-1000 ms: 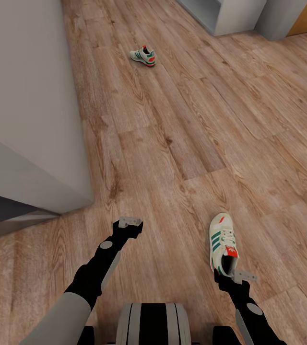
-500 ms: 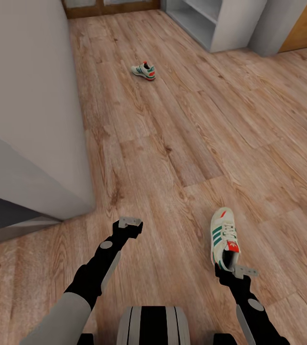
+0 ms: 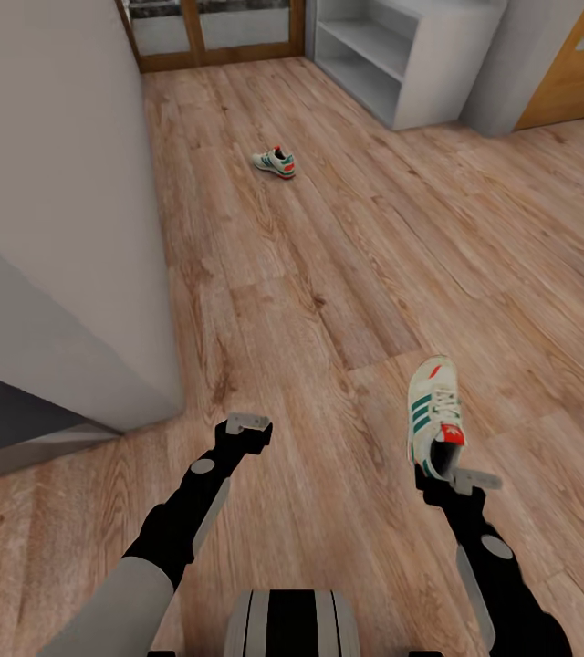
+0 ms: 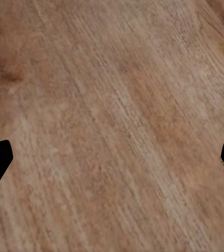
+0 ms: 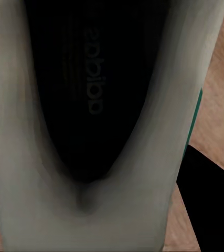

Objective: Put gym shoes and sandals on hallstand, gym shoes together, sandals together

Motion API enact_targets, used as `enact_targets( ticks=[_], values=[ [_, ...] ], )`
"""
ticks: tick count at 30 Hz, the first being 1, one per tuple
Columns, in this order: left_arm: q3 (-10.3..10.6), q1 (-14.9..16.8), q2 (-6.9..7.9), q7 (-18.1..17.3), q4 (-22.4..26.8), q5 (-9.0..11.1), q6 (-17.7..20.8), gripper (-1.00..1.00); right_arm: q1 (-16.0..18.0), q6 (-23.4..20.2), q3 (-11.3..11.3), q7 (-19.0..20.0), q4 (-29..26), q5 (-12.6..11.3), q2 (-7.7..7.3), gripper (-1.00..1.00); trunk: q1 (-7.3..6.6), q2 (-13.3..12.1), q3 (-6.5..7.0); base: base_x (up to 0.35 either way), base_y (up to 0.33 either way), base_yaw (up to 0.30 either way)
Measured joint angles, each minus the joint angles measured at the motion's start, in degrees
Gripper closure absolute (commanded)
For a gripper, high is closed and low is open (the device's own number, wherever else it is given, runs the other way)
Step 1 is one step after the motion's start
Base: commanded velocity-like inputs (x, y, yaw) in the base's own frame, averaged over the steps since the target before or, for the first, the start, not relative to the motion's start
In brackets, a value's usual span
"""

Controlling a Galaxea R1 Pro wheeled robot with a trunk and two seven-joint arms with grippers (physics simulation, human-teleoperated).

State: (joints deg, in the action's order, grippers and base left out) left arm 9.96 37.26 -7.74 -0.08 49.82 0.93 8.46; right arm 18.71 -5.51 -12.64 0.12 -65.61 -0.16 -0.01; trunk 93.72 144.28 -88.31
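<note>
While the right gripper (image 3: 443, 471) is clamped on the heel of one gym shoe (image 3: 433, 413), toe pointing away from the robot above the corridor floor (image 3: 328, 274), the left gripper (image 3: 247, 424) hangs spread wide and empty. Farther up the corridor, the second gym shoe (image 3: 275, 163) lies on the planks, well short of a pale grey shelf unit (image 3: 401, 55).

Colours along the corridor

The near gym shoe (image 3: 434, 412) is off-white with green stripes and a red-orange tongue patch, its inside black (image 5: 93, 89); the far gym shoe (image 3: 275, 163) matches. The corridor floor (image 3: 347, 265) is light brown, grained planks.
</note>
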Motion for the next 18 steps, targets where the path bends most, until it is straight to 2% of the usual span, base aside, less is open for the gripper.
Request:
enact_targets(
  ticks=[3, 9, 18],
  values=[
    [0.0, 0.0, 0.0, 0.0, 0.0, 0.2, 0.1, -1.0, 0.0, -5.7, -0.1, 0.1, -0.6, 0.0, 0.0, 1.0, -0.08, 0.0, 0.66, 0.0, 0.0, 0.0],
    [0.0, 0.0, 0.04, 0.0, -0.1, 0.2, 1.2, -1.0, 0.0, -7.3, -0.1, 0.1, -0.7, 0.0, -0.01, 1.0, -0.23, -0.1, 2.0, 0.0, 0.0, 0.0],
    [0.0, 0.0, 0.08, 0.0, -0.1, 0.3, 1.5, -1.0, 0.0, -7.4, -0.2, 0.1, -0.6, -0.1, -0.18, 1.0, -0.46, -0.2, 3.99, 0.0, 0.0, 0.0]
  ],
)
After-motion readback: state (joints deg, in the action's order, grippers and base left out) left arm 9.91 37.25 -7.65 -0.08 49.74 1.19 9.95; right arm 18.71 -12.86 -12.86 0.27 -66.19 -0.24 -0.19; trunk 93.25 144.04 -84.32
